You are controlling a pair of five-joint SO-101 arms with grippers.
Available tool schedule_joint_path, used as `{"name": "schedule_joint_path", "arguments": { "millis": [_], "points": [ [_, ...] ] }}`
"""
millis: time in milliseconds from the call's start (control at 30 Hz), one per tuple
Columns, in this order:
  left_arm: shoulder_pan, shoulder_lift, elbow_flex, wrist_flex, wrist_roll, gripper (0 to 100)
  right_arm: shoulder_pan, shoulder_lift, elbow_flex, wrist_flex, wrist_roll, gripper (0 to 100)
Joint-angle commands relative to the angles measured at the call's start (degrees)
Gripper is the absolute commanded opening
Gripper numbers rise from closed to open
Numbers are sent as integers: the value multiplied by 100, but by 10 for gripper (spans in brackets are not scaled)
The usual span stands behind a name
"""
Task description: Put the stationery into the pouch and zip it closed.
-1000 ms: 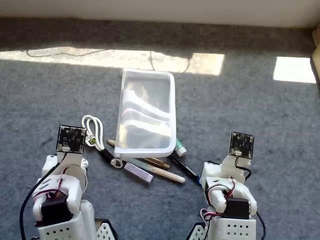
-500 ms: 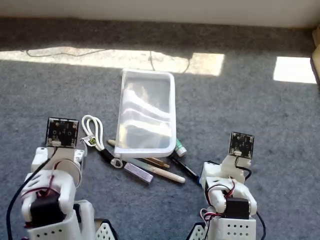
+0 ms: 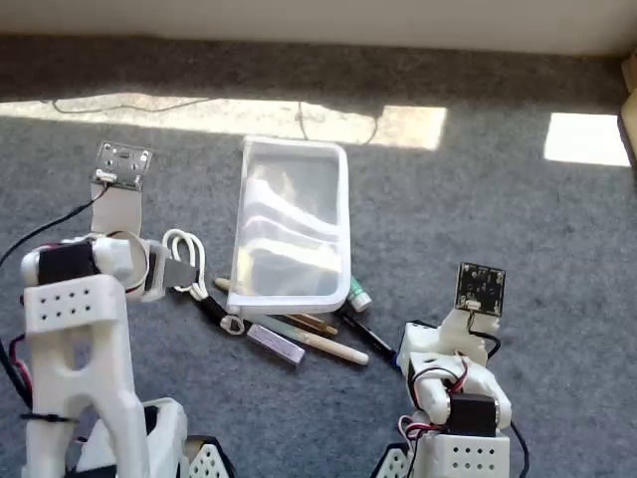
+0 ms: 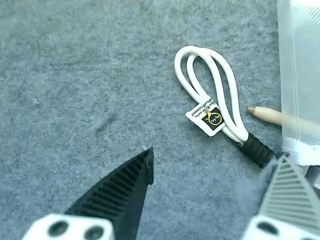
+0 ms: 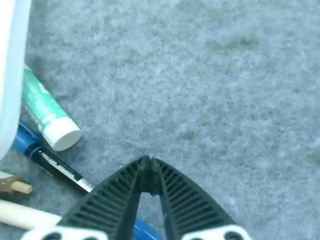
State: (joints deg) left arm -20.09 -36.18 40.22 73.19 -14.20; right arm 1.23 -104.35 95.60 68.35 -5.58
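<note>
A clear pouch (image 3: 291, 224) with a white rim lies flat on the grey carpet, and its edge (image 4: 300, 75) also shows in the left wrist view. By its near end lie a green-and-white glue stick (image 3: 357, 295) (image 5: 47, 117), a black pen (image 3: 363, 334) (image 5: 55, 165), a beige pencil (image 3: 318, 341) (image 4: 265, 114) and a silvery stick (image 3: 276, 343). A white cord loop (image 3: 182, 254) (image 4: 210, 95) with a black end lies left of the pouch. My left gripper (image 4: 216, 154) (image 3: 177, 273) hangs open just above that loop. My right gripper (image 5: 147, 161) is shut and holds nothing, over carpet right of the glue stick.
A thin cable (image 3: 119, 103) runs along the sunlit strip at the back. Bare carpet stretches to the right of the pouch and around the right arm (image 3: 453, 358). A pale object (image 3: 629, 100) stands at the far right edge.
The left arm has risen and swung forward, bringing its gripper over the white cord loop. The right arm and the things on the carpet have not moved.
</note>
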Motion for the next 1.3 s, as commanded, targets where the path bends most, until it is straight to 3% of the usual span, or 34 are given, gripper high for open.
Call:
{"name": "schedule_joint_path", "arguments": {
  "millis": [0,200,400,533,800,1133,1267],
  "points": [
    [-13,1191,-1042,-123,70,350,-40,-57,576,-127,-44,4],
    [-13,2668,-2176,-132,79,283,-40,-57,576,-127,-44,4],
    [-4,4040,-3143,-123,88,282,-40,-57,576,-127,-44,4],
    [13,4734,-3811,-123,563,282,-40,-57,576,-127,-44,4],
    [532,5947,-4901,-97,642,277,-40,-57,576,-127,-44,4],
    [585,6809,-5253,237,897,275,-40,-57,576,-127,-44,4],
    [602,6800,-5305,800,888,175,-40,-57,576,-127,-44,4]
  ]
}}
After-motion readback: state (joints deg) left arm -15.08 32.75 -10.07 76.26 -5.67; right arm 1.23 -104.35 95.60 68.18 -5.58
